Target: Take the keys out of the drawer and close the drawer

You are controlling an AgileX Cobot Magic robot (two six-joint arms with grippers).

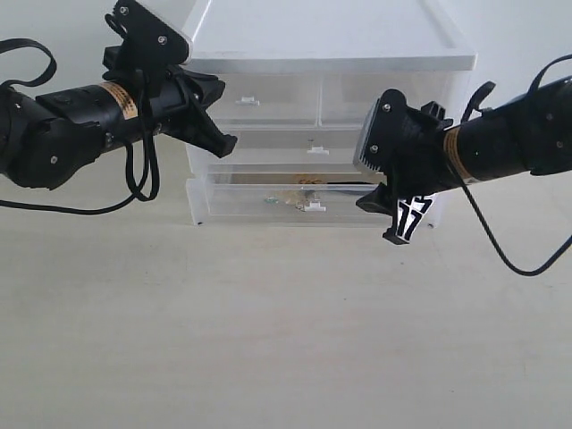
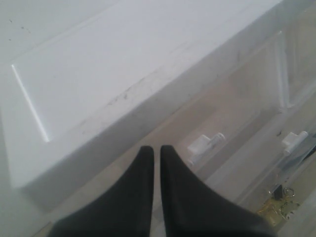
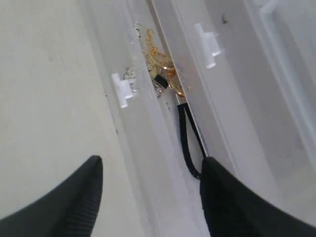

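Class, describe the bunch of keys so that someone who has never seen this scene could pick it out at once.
Find the white three-tier drawer unit and look at its lowest drawer, which stands slightly open. Just behind that drawer's tab handle lie the keys. They trail a black cord loop.

Looks like a robot lab: pale worktop (image 1: 268, 340), plastic drawer unit (image 1: 322, 36), black left arm (image 1: 63, 125) and right arm (image 1: 518, 138).
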